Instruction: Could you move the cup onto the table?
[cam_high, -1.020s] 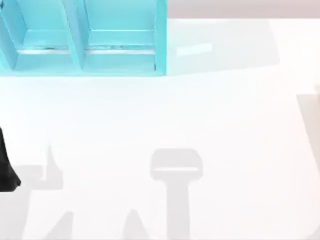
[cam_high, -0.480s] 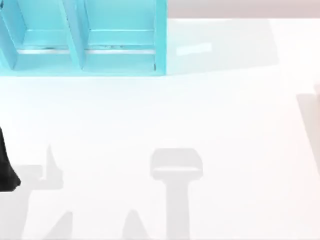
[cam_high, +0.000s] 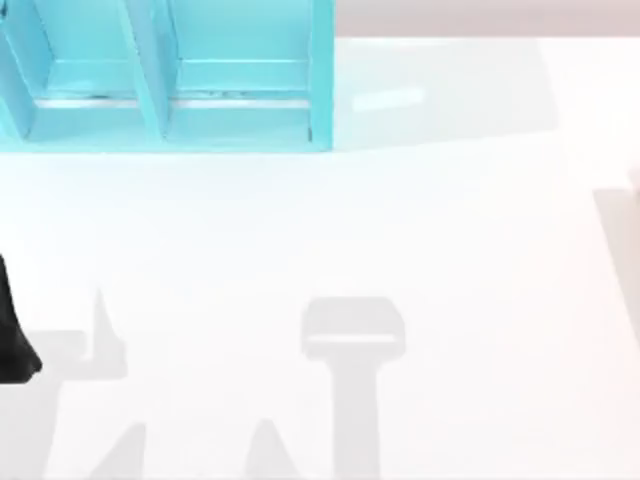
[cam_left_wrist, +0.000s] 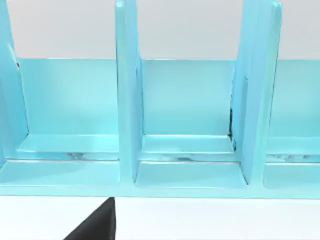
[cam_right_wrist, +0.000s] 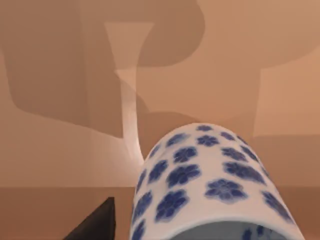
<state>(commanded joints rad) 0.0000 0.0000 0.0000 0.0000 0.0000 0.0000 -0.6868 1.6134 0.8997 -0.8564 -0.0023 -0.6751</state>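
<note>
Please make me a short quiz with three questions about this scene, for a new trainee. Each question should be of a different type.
1. Multiple choice: what pattern does the cup show in the right wrist view? A) red stripes B) blue flowers C) plain green
2. True or false: in the left wrist view, a bowl stands in the middle compartment of the shelf.
3. Fill in: in the top view, the shelf stands at the far ____ corner of the table.

Key: 1 B; 2 false; 3 left.

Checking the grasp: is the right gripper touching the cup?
Cannot tell. The right wrist view has the cup close up beside one dark finger, but no contact or gap shows plainly.
</note>
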